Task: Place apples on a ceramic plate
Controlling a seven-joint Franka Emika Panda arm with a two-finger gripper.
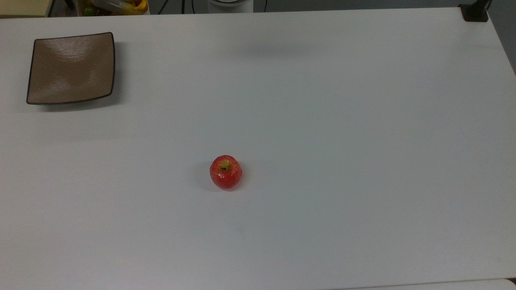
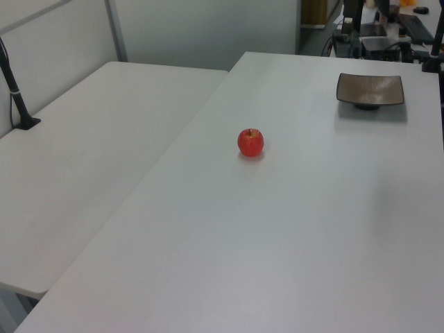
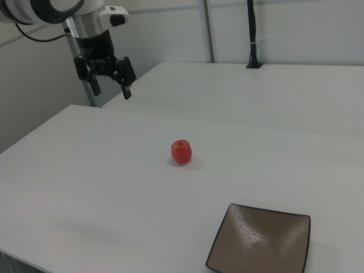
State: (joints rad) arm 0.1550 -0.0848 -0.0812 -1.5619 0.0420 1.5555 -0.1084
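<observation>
A small glossy red apple (image 1: 225, 172) stands upright on the white table, stem hollow up, near the middle of the top view; it also appears as the apple (image 2: 250, 142) and the apple (image 3: 181, 152). The square brown ceramic plate (image 1: 71, 68) lies bare at the top view's upper left, far from the apple, seen too as the plate (image 2: 370, 89) and the plate (image 3: 260, 241). My gripper (image 3: 111, 91) hangs high above the table at the right view's upper left, open, with nothing between its fingers, well away from both things.
A second white table (image 2: 83, 152) adjoins on the left view's left. A black post (image 3: 252, 34) stands at the far edge in the right view. Clutter and cables (image 1: 117, 6) lie beyond the table's far edge in the top view.
</observation>
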